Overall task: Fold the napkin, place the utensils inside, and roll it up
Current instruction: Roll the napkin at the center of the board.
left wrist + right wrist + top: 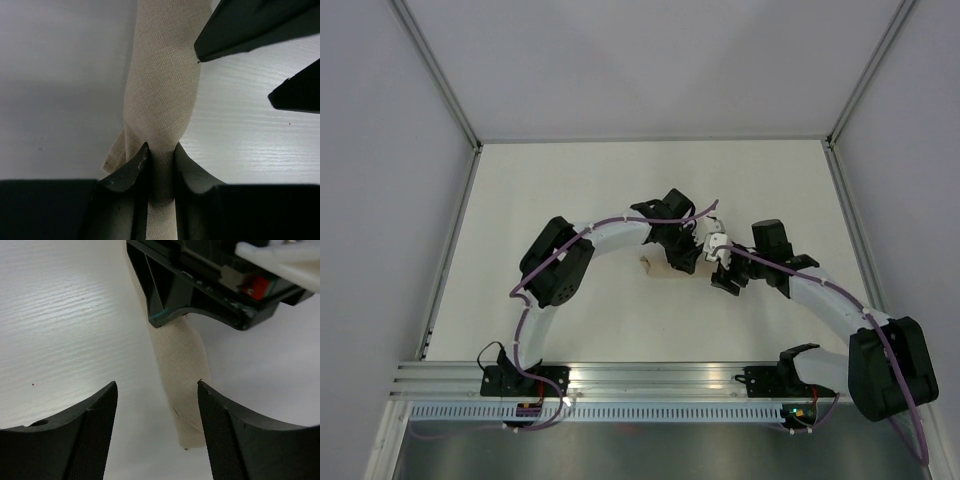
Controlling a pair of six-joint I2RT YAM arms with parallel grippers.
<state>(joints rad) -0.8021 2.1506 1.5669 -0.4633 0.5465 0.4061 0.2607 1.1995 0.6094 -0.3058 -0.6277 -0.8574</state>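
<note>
Left wrist view: my left gripper [161, 160] clamps the rolled napkin [162, 80]; soft cloth, best gripped mid-roll lest it unfurl; right gripper [156, 385] wide alongside.

Top camera high behind the arms [620, 233], looking down on the whole table [570, 190], left wrist camera very near, looking past the left pincer [161, 150] along the napkin [162, 75], right wrist camera near too, past the right pincer [156, 385], facing the same napkin from its other end
</note>
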